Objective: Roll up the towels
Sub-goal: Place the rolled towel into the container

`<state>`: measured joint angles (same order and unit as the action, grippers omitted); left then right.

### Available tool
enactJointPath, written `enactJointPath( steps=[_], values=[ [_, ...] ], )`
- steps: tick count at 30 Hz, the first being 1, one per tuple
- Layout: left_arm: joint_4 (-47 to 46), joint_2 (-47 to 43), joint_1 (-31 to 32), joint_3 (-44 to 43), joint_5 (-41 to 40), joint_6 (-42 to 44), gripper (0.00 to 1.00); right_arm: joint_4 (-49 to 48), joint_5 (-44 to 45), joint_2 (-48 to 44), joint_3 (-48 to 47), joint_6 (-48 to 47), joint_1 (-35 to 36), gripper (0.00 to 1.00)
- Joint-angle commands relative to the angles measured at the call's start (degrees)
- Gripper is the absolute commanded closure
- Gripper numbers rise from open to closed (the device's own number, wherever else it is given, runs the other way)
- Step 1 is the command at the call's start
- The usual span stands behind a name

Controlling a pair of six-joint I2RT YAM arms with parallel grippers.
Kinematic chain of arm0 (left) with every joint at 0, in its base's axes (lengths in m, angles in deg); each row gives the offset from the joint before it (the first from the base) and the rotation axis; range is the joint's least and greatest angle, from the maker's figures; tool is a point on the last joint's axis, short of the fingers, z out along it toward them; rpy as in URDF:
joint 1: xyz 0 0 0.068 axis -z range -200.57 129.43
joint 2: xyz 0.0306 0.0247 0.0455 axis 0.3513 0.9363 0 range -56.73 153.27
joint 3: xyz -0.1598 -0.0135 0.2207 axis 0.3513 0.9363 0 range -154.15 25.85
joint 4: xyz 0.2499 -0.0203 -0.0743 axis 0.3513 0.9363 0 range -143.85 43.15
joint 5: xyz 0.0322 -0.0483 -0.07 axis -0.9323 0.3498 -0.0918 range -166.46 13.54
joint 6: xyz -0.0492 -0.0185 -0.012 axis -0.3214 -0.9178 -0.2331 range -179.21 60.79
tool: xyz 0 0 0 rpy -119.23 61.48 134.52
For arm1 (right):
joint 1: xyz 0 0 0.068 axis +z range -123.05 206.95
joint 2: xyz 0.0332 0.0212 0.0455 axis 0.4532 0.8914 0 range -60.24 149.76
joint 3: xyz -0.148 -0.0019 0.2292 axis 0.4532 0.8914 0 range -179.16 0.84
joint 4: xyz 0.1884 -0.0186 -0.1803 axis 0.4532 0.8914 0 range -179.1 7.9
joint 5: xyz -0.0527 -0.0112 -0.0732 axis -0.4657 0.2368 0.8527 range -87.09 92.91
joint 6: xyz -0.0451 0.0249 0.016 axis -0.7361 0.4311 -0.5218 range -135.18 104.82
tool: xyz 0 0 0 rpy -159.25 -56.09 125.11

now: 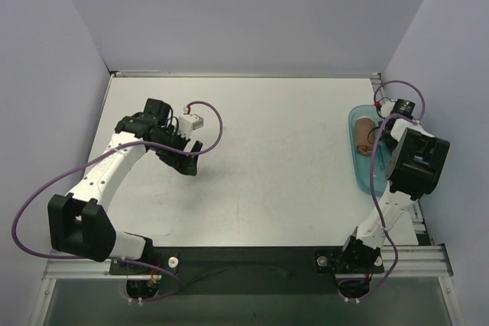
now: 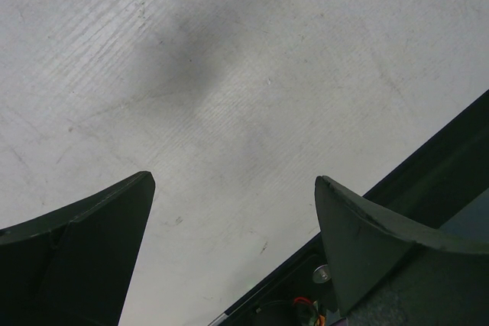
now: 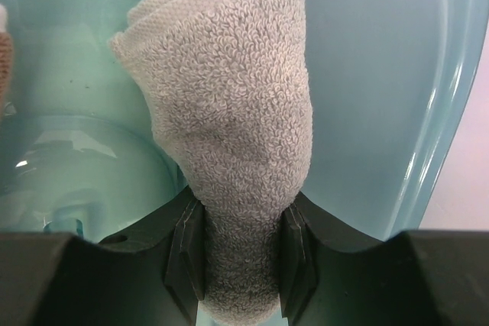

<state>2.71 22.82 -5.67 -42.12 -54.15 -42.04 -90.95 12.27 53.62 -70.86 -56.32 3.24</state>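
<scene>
towels: 2, both rolled | grey towel (image 3: pixel 229 97): clamped between the right gripper (image 3: pixel 243 253) jaws, over the teal tray (image 3: pixel 382 112) | rust-brown towel (image 1: pixel 366 132): lying in the tray's far end | trays: 1, at the table's (image 1: pixel 283 166) right edge | left gripper (image 2: pixel 233 181): jaws wide apart over the table's left half

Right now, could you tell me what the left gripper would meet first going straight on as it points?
Probably the bare table: the open left gripper frames only its surface, though depth is hard to judge.
</scene>
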Motion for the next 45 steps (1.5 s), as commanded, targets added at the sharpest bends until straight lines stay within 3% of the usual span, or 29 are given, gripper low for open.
enactJointPath(
  steps=[1,3,11,19,23,35,38,45],
  values=[
    [-0.1,0.5,-0.1,-2.3,1.0,-0.2,0.03,2.5,2.2,-1.6,1.7,0.9,-0.7,0.86],
    [-0.2,0.7,-0.1,-2.2,1.2,-0.3,0.03,3.1,1.8,-1.5,1.7,0.9,-0.7,0.68],
    [-0.4,1.0,-0.1,-2.3,1.2,-0.1,0.03,6.3,-0.8,-3.1,1.1,2.6,-0.8,0.48],
    [-0.5,0.6,-0.1,-2.6,1.5,0.0,0.03,10.7,-3.1,-4.6,-0.7,4.6,-1.1,0.44],
    [-0.7,0.2,-0.1,-2.3,1.3,0.0,0.03,12.1,-4.2,-5.1,-1.3,5.4,-1.4,0.32],
    [-1.2,0.1,-0.1,-3.0,1.5,-0.4,0.03,15.0,-6.7,-7.4,-2.7,7.6,-2.1,0.28],
    [-2.0,-0.9,-0.1,-2.9,1.0,-0.6,0.03,15.8,-7.4,-8.7,-2.7,7.9,-2.3,0.16],
    [-3.6,-2.6,-0.1,-3.1,0.5,-1.4,0.03,18.9,-8.8,-12.7,-2.7,8.1,-2.3,0.1]
  ],
)
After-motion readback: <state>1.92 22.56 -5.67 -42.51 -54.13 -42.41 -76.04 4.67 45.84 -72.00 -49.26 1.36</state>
